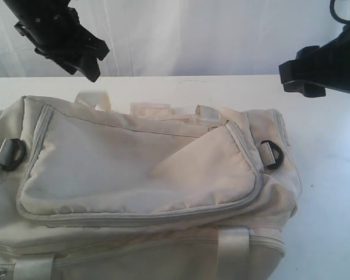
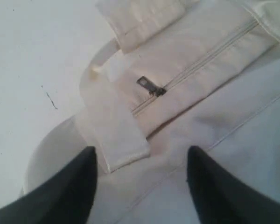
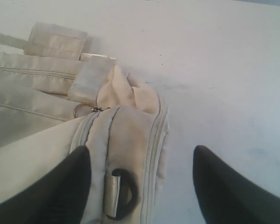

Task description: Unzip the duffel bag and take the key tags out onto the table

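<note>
White table [image 1: 332, 175] fills the scene up to a pale curtain [image 1: 181, 35] at the far side. On it lies the duffel bag [image 1: 134, 169], taking up the near left and middle. The exterior view cuts off its near side and left end, so we cannot see the whole of it. A grey zipper [image 1: 134, 219] borders its broad top flap and looks shut along the near edge. At the far right corner the flap is creased over, and there we cannot tell how the zipper stands. A dark strap ring [image 1: 272, 154] shows at the right end and another [image 1: 10, 154] at the left.

The left claw [image 2: 140, 156] hangs above the far left part of the bag with its arm cut off by the frame. Its fingers stand well apart with nothing between them. Below it we make out a webbing handle [image 2: 109, 126] and a small metal zipper pull [image 2: 149, 86] on a pocket seam. The picture is soft, and that zipper seems closed.

The right claw [image 3: 141, 149] hovers above the right end of the bag, partly out of the exterior view. It too is spread wide and holds nothing. Beneath it the ring at the right end shows whole near the frame edge.

The key tags show in none of the views.
</note>
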{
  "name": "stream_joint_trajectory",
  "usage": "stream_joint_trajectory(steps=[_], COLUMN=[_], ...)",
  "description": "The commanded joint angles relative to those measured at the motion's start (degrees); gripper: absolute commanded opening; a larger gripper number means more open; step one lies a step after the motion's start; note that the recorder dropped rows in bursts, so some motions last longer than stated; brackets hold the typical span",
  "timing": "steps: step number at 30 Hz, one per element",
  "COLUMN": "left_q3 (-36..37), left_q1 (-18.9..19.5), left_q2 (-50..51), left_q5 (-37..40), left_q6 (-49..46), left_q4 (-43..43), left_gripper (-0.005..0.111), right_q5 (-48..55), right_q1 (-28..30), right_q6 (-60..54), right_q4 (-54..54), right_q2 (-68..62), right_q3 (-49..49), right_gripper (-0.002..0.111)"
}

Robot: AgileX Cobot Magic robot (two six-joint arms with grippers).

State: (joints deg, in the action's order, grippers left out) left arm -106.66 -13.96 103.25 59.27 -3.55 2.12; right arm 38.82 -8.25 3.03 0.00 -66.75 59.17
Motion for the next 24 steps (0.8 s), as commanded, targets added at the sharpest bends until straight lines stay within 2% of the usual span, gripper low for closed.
stream_joint_trajectory(steps=[1, 4, 7, 12, 15, 18, 24], left_q3=[-1.8, -2.1, -2.1, -2.1, -2.1, -2.1, -2.1], left_q1=[0.0, -0.6, -2.6, -6.0, -7.3, -7.4, -7.5], left_q2=[-1.3, 0.1, 4.6, 12.7, 16.7, 20.1, 23.4], left_q5=[-3.1, -5.0, -5.3, -9.9, -14.3, -17.1, -18.3], left_q6=[0.3, -5.3, -7.9, -13.6, -14.8, -15.1, -26.3], left_q4=[7.7, 21.3, 28.0, 36.5, 37.2, 39.6, 53.5], left_gripper=[0.073, 0.07, 0.068, 0.068, 0.068, 0.068, 0.068], right_q5=[-0.2, -0.1, 0.1, 0.5, 0.5, 0.5, 0.5], right_q1=[0.3, 0.3, 0.3, 0.3, 0.3, 0.3, 0.3], right_q6=[-0.3, -0.3, -0.3, -0.3, -0.3, -0.3, -0.3], right_q4=[0.3, 0.5, 0.5, 0.5, 0.5, 0.5, 0.5], right_q2=[0.3, 0.3, 0.3, 0.3, 0.3, 0.3, 0.3], right_q3=[0.1, 0.1, 0.1, 0.1, 0.1, 0.1, 0.1], right_gripper=[0.059, 0.059, 0.059, 0.059, 0.059, 0.059, 0.059])
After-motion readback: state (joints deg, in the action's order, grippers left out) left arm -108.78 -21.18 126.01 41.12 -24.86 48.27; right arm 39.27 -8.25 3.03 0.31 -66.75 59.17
